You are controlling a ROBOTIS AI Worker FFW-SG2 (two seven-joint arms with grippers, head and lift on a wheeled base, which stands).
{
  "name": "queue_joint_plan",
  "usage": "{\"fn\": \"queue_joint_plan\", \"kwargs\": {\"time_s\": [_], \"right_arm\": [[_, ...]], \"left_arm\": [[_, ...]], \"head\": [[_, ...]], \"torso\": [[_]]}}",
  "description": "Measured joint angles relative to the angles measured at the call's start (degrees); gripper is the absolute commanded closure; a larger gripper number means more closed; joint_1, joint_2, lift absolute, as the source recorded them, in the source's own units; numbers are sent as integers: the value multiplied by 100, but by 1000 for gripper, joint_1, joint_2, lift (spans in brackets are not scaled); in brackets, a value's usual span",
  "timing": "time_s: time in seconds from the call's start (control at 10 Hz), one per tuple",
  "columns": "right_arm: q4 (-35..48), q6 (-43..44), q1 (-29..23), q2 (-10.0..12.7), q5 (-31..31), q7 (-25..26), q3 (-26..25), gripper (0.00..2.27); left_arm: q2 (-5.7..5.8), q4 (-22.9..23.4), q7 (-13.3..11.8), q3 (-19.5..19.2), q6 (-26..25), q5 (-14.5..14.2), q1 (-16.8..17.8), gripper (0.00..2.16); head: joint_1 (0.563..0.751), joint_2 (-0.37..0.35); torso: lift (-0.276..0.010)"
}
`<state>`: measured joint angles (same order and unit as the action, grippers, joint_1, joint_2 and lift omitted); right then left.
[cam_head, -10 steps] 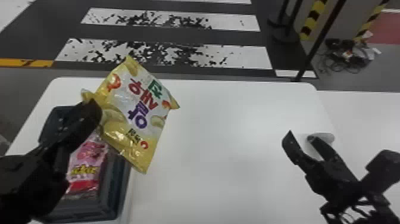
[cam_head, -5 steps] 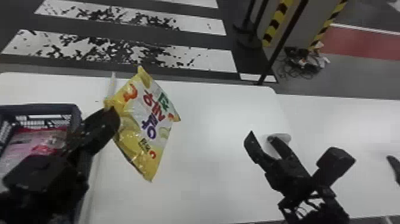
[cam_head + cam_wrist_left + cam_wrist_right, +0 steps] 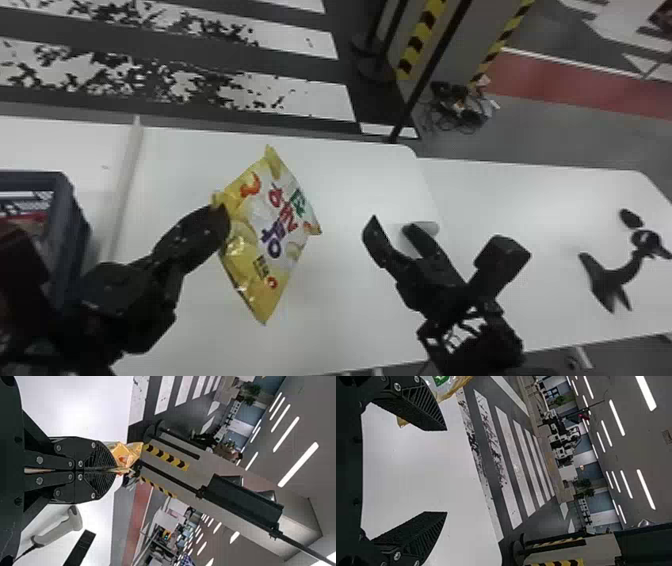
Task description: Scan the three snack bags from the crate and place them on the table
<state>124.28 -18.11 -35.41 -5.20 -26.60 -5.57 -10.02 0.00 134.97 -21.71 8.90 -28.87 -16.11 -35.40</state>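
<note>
Yellow-and-white snack bag [image 3: 272, 255] hanging tilted above worktop [image 3: 340, 320], one edge sitting clamped in left tool [image 3: 220, 212], whose fingers are pressing together on wrapper. Right tool [image 3: 392, 227] waiting on bag's other side, fingers standing well apart. Dark blue crate [image 3: 35, 176] resting beyond left arm, at robot's left, red packaging [image 3: 35, 220] showing inside, possibly another snack bag. In left wrist view, white scanner [image 3: 59, 528] lying on worktop, cord trailing from handle, black item [image 3: 79, 548] lying just beside.
</note>
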Motion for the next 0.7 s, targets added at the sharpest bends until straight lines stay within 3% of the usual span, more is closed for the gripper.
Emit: {"fn": "queue_joint_plan", "kwargs": {"time_s": [0.4,0.7], "right_arm": [[-38,-116,61,-49,26,-6,0,140],[-159,-160,154,-115,35,-5,0,140]], "left_arm": [[0,-1496,-589,270,29,-19,905,1983],[0,-2379,-636,458,43,57,1488,1983]], "head": [[695,-350],[695,-350]], "torso": [[-62],[-62]]}}
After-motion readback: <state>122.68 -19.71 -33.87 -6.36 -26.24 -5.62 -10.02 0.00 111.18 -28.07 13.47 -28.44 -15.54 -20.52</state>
